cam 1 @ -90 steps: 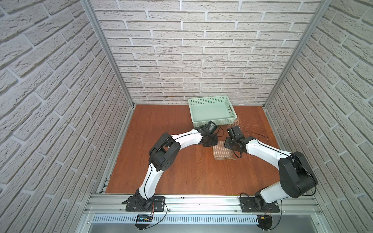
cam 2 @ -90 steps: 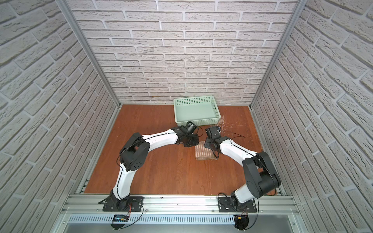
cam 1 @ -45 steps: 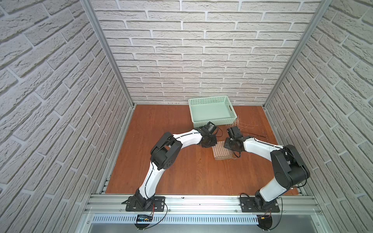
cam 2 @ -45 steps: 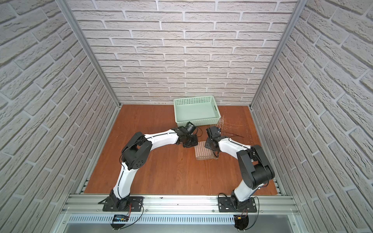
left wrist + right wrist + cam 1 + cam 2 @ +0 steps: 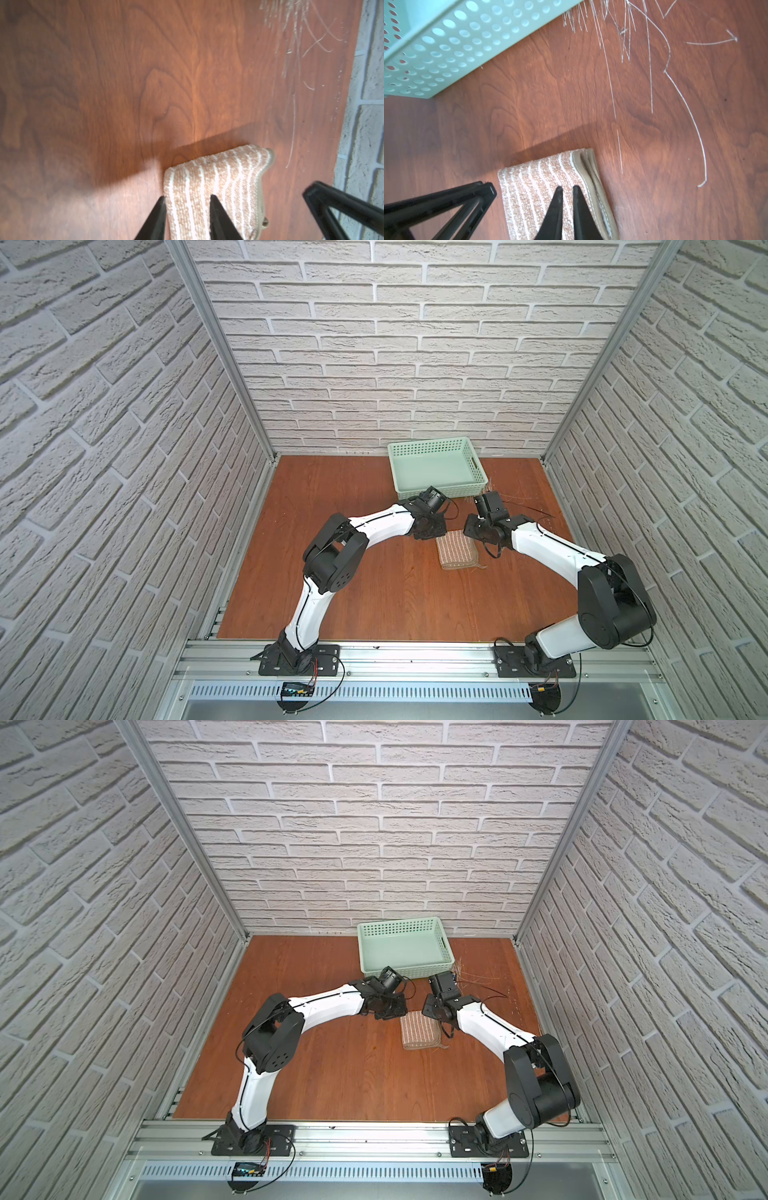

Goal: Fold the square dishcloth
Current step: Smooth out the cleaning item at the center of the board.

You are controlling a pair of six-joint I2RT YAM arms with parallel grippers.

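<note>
Lying folded, square dishcloth (image 5: pixel 457 551) beneath parted left jaws, seemingly closed right jaws.

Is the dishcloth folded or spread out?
Folded. The dishcloth lies as a compact square, and the right wrist view shows several hem layers stacked along one edge.
</note>
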